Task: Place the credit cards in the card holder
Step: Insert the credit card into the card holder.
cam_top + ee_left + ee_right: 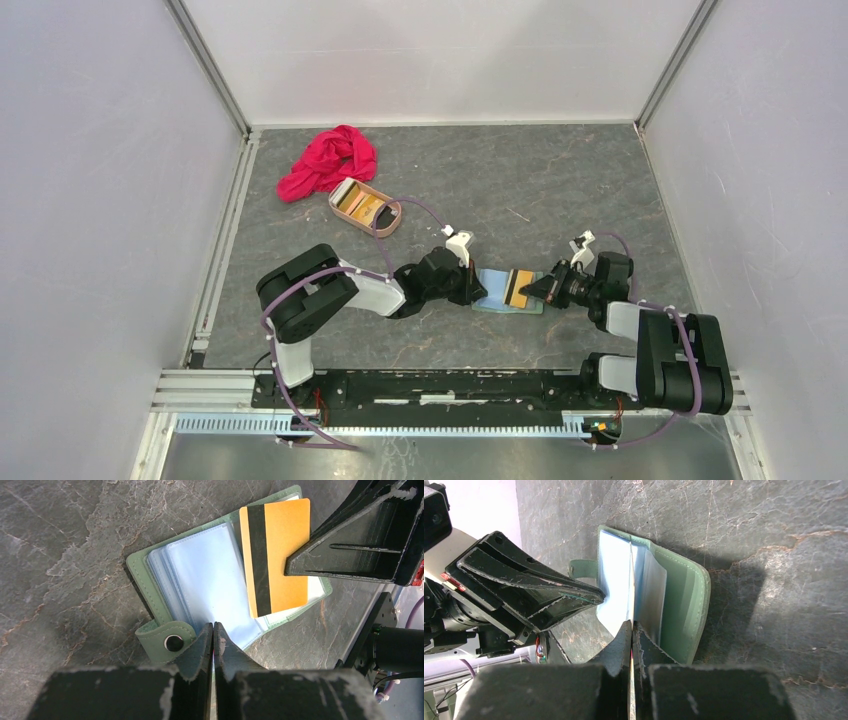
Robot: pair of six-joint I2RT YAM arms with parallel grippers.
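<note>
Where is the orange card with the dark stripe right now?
The orange card is mid-table in the top view, pinched by the right gripper over the right half of the open card holder.

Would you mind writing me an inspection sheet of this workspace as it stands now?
Surface: dark grey marbled table.
Job's things: card holder lies open at centre; orange card with a dark stripe sits over one half of it; more cards in the tan tray.
Clutter: red cloth at the back left, beside the tray.
Grippers: left gripper shut, apparently pinching a clear pocket leaf of the card holder; right gripper shut on the orange card.
Cables: purple cables run along both arms; one arcs close by the tray.
Surroundings: white walls on three sides; metal rail at the near edge.
</note>
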